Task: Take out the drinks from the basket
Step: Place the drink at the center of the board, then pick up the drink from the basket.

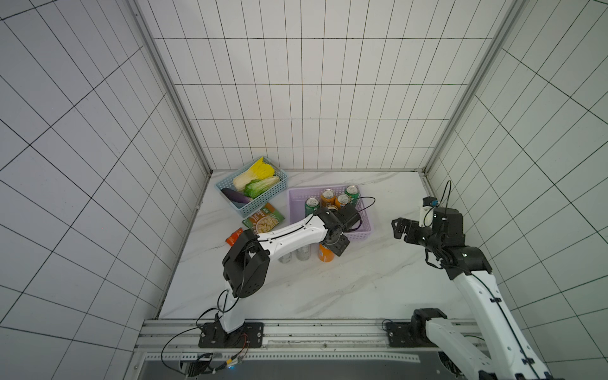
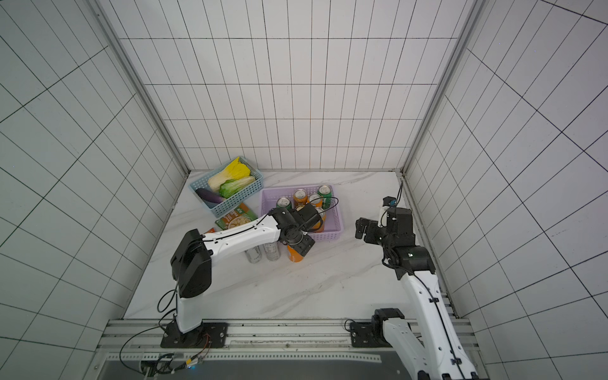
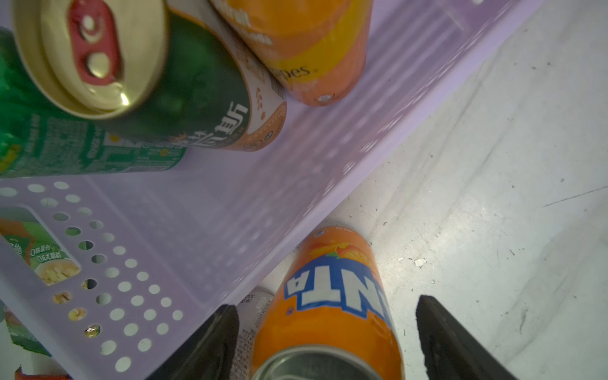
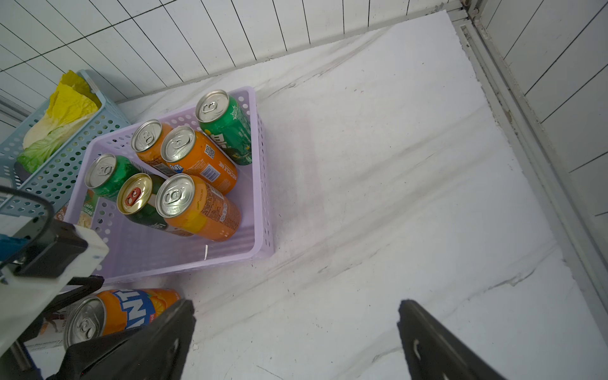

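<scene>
Left tool [image 3: 325, 302] gapes around the glossy, cylindrical orange can [image 3: 330, 316].

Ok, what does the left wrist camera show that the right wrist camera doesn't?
Left wrist only: both fingertips of the left gripper, jaws open, clear of the orange Fanta can. Right wrist only: the right gripper, open, the blue basket, and the green can in the lilac basket's far corner. Both: the lilac basket, the green-and-gold can, and that Fanta can standing outside it.
</scene>
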`<state>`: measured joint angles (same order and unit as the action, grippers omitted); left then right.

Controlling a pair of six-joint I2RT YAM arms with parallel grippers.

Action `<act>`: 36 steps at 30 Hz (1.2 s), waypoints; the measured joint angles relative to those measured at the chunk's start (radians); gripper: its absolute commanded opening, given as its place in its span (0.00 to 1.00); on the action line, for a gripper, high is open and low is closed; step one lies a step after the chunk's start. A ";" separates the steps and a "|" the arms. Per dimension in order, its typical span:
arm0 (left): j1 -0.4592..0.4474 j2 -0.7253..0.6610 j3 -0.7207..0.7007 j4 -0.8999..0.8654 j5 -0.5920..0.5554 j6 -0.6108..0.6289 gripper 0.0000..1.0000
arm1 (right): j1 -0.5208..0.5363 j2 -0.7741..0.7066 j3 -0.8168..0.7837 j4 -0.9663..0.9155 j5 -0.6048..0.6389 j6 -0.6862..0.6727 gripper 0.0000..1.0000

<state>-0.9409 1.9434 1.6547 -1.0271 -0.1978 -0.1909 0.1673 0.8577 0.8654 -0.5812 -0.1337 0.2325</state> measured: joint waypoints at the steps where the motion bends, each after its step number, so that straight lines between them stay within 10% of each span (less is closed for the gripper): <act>1: 0.003 -0.012 0.000 0.001 0.005 0.001 0.85 | 0.000 0.002 0.000 -0.001 -0.001 0.000 0.99; 20: 0.190 -0.295 0.003 0.040 0.181 0.035 0.98 | 0.034 0.113 0.078 -0.019 -0.064 -0.002 0.99; 36: 0.736 -0.703 -0.347 0.330 0.515 -0.098 0.98 | 0.267 0.393 0.249 -0.060 0.039 -0.087 0.99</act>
<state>-0.2047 1.2400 1.3075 -0.6971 0.3168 -0.2893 0.4347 1.2507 1.1149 -0.6415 -0.0944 0.1459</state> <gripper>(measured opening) 0.984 0.994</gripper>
